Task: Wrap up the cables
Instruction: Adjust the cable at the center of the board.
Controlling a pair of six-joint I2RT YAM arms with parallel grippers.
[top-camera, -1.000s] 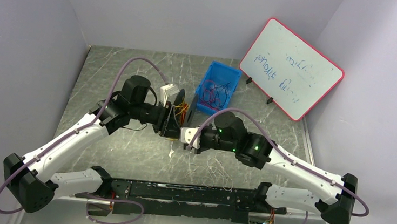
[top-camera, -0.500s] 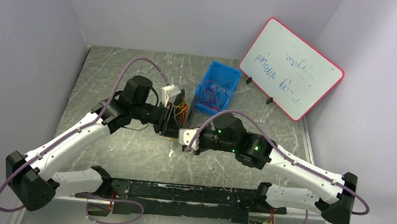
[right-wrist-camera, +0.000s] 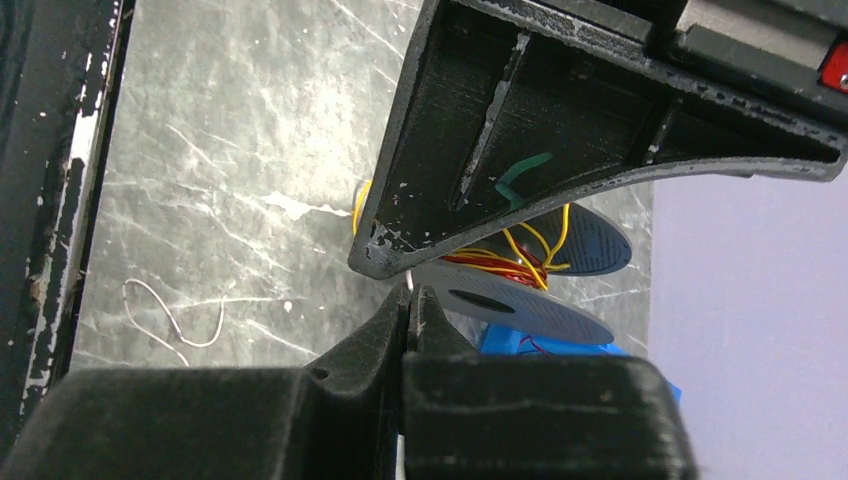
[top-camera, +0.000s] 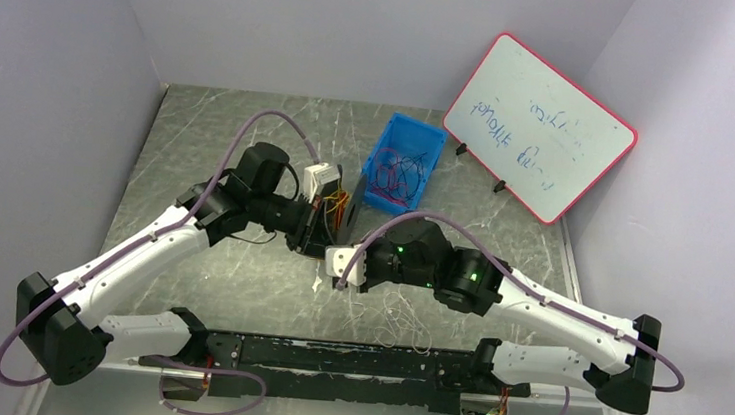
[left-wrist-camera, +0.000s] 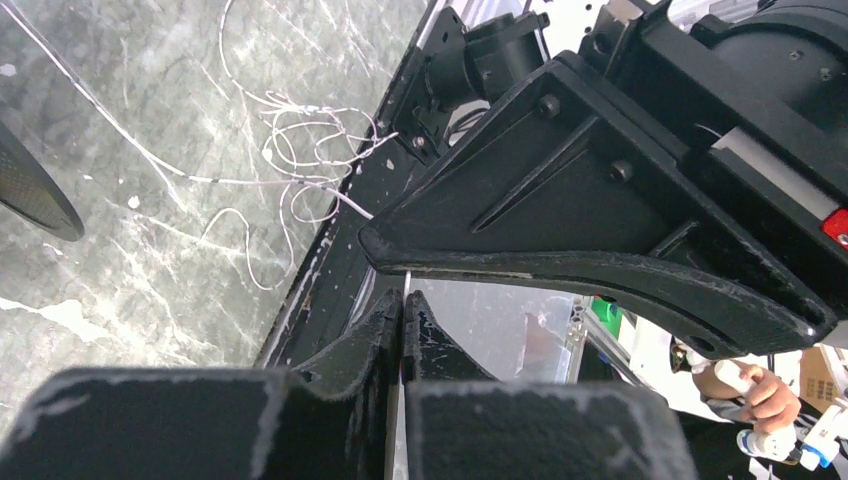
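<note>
A thin white cable (left-wrist-camera: 407, 283) runs between my two grippers, which meet tip to tip over the middle of the table. My left gripper (left-wrist-camera: 404, 300) is shut on this strand. My right gripper (right-wrist-camera: 410, 293) is also shut on it, just under the left finger. In the top view the left gripper (top-camera: 317, 231) and right gripper (top-camera: 329, 254) almost touch. Behind them stands a grey spool (right-wrist-camera: 520, 305) wound with red and yellow cables (right-wrist-camera: 505, 262). More loose white cables (top-camera: 396, 317) lie on the table near the front rail.
A blue bin (top-camera: 430, 141) holding tangled red and blue cables (top-camera: 396, 175) sits behind the spool. A red-framed whiteboard (top-camera: 539, 127) leans at the back right. The black base rail (top-camera: 350, 362) runs along the near edge. Grey walls enclose the marbled table (top-camera: 209, 133).
My left gripper has closed from partly open onto the white cable. Both wrists have shifted slightly, the right gripper moving a little left.
</note>
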